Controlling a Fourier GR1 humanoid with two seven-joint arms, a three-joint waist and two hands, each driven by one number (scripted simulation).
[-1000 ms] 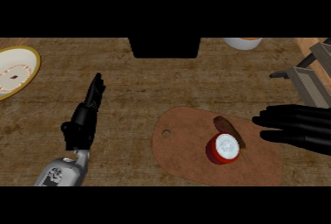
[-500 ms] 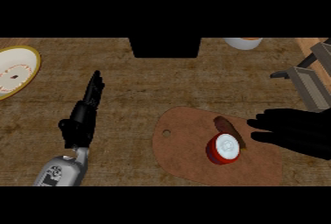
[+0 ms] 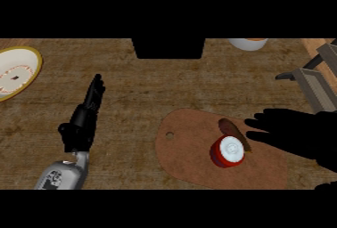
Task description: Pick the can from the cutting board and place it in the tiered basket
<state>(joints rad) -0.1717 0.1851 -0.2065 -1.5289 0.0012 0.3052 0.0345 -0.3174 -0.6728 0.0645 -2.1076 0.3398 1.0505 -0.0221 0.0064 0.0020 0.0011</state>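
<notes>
A brown wooden counter (image 3: 151, 89) fills the view, with a reddish-brown cutting board (image 3: 191, 156) lying on its lower right part. The can (image 3: 228, 151), red-walled with a white top, stands upright on the board, just left of the right hand (image 3: 296, 131), whose fingers are spread and relaxed, grasping nothing, their tips close beside the can. The left hand (image 3: 84, 120) rests open at the left, fingers straight. A yellow-rimmed plate (image 3: 33, 62) sits far left; the grey tiered basket (image 3: 316, 84) stands at the right edge. No writing is legible.
</notes>
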